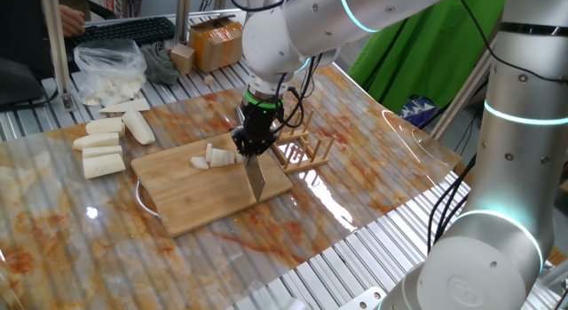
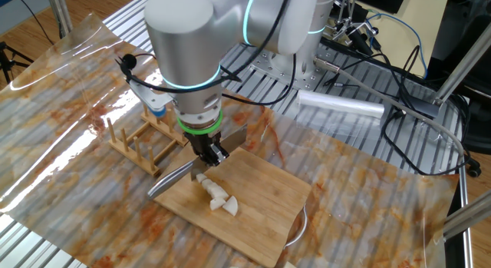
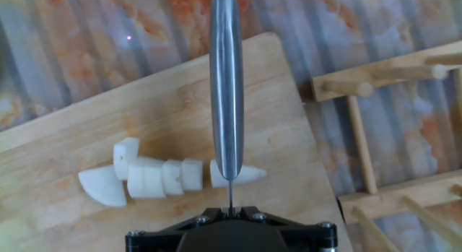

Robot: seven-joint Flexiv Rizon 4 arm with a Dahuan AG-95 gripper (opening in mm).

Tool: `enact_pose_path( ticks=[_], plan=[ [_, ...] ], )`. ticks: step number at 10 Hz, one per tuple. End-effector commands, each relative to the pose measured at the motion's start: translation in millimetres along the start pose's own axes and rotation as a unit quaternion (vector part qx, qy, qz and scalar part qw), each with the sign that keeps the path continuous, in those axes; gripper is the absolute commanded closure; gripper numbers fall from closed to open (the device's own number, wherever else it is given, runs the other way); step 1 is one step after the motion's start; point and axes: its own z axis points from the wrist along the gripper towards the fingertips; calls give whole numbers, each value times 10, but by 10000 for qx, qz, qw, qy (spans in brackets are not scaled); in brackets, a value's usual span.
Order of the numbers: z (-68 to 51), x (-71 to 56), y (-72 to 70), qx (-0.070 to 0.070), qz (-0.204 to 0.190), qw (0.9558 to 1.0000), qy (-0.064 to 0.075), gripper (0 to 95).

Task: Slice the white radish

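The white radish point(image 3: 173, 177) lies on a bamboo cutting board point(image 3: 86, 144); its left part is cut into several chunky slices, and the pointed tip point(image 3: 249, 175) lies to the right of the blade. My gripper point(image 3: 229, 206) is shut on a knife point(image 3: 227, 86), blade edge down across the radish between the slices and the tip. In one fixed view the gripper point(image 1: 251, 143) hangs over the board point(image 1: 204, 199) with the knife point(image 1: 257, 178) beside the radish point(image 1: 216, 156). From the other side, the gripper point(image 2: 209, 154), knife point(image 2: 175, 180) and radish point(image 2: 218, 196) show on the board point(image 2: 261, 199).
A wooden rack point(image 1: 303, 150) stands just right of the board, close to the knife. Bigger white chunks point(image 1: 102, 148) and a plastic bag of white pieces point(image 1: 111, 68) lie at the far left. A cardboard box point(image 1: 217, 42) sits at the back. A clear sheet covers the table.
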Motion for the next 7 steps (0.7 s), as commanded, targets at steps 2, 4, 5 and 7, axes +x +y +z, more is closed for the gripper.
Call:
enact_pose_path(
  ticks=[2, 4, 5, 7],
  plan=[
    [21, 13, 19, -103, 136, 9999, -8, 950],
    [-21, 36, 68, -145, 241, 9996, 0, 950],
    [-27, 45, 82, -218, 263, 9994, 27, 950],
    [-50, 71, 114, -169, 243, 9996, 14, 950]
  ],
)
